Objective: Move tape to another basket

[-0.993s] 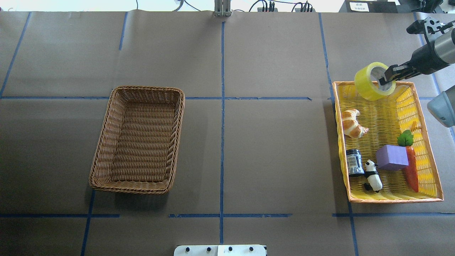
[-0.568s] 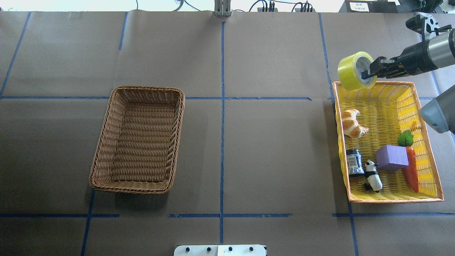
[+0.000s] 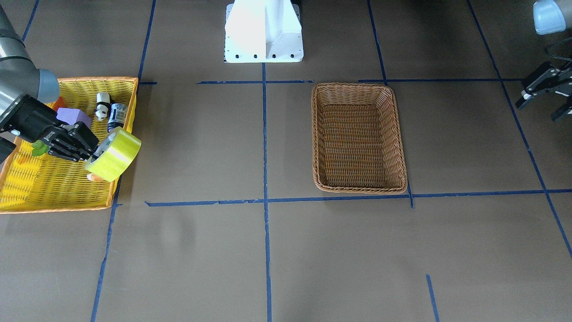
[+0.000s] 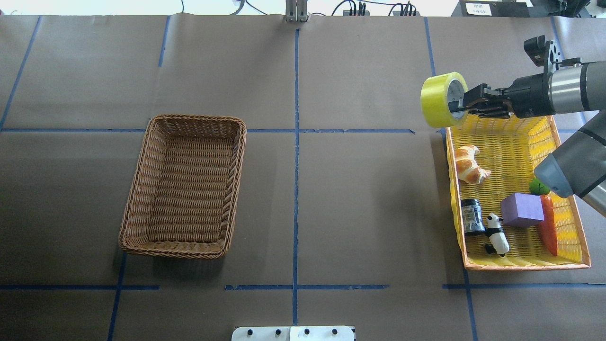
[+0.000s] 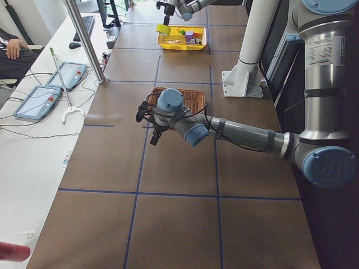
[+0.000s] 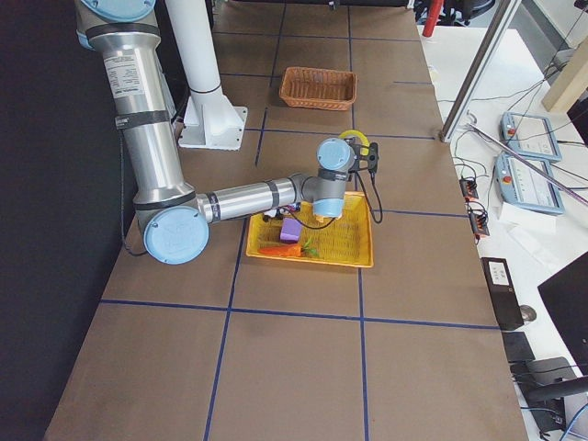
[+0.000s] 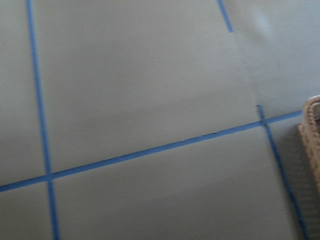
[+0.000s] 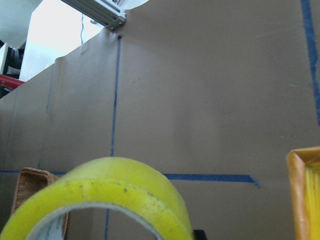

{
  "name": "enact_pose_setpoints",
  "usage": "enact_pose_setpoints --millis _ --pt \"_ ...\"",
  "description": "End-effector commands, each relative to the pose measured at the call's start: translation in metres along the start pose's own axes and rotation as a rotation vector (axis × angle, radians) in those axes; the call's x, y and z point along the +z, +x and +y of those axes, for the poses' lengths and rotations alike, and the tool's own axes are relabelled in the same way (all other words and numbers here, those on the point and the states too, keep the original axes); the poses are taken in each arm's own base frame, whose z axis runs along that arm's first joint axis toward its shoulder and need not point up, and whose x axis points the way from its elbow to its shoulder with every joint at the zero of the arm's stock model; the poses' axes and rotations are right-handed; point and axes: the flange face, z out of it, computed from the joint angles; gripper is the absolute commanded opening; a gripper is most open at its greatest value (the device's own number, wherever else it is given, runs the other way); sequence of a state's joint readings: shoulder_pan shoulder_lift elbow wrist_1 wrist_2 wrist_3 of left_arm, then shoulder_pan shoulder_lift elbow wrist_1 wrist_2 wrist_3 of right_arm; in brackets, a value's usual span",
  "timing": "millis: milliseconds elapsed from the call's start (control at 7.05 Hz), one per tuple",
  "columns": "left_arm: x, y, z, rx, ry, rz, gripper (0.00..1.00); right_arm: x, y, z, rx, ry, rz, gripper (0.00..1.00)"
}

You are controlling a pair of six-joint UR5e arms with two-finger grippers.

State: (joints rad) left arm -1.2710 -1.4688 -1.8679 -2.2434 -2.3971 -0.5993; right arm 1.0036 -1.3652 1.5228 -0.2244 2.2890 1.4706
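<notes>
The yellow-green tape roll [image 4: 438,100] hangs in the air at the far left corner of the yellow tray, over its rim. My right gripper [image 4: 461,105] is shut on the roll's wall, one finger inside the white core. It shows in the front view too: tape [image 3: 115,154], gripper [image 3: 91,154]. The right wrist view shows the tape [image 8: 100,192] close up. The brown wicker basket [image 4: 142,166] is empty on the table's left half, far from the tape; it also shows in the front view [image 3: 315,134]. My left gripper [image 3: 538,112] is open and empty, beyond the basket's outer side.
The yellow orange-rimmed tray [image 4: 521,266] holds a croissant [image 4: 468,164], a black jar [image 4: 472,216], a panda figure [image 4: 496,234], a purple block [image 4: 521,210] and a carrot [image 4: 548,227]. The robot base [image 3: 263,31] stands at the table's near edge. Blue tape lines mark the table.
My right gripper has carried the tape leftwards, from over the tray's far end to past its far left corner. The roll has turned more on edge.
</notes>
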Motion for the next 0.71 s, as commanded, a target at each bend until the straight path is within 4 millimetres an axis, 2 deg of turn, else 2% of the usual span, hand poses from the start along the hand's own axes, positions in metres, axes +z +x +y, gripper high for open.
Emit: enact_pose_setpoints --millis 0,142,284,426,568 --pt "0.026 0.073 0.0 -0.109 0.025 0.175 1.0 0.003 -0.014 0.022 -0.036 -0.021 -0.118 0.0" --pt "0.024 0.106 -0.017 -0.159 0.035 0.246 1.0 0.005 -0.019 0.036 -0.049 -0.039 -0.177 0.0" --pt "0.037 0.15 -0.018 -0.184 0.008 0.334 1.0 0.006 -0.024 0.048 -0.042 -0.047 -0.241 0.0" --pt "0.04 0.191 -0.024 -0.246 -0.002 0.424 1.0 0.011 -0.03 0.062 -0.026 -0.044 -0.305 0.0" --pt "0.035 0.224 -0.024 -0.297 -0.008 0.504 1.0 0.017 -0.034 0.076 -0.018 -0.039 -0.369 0.0"
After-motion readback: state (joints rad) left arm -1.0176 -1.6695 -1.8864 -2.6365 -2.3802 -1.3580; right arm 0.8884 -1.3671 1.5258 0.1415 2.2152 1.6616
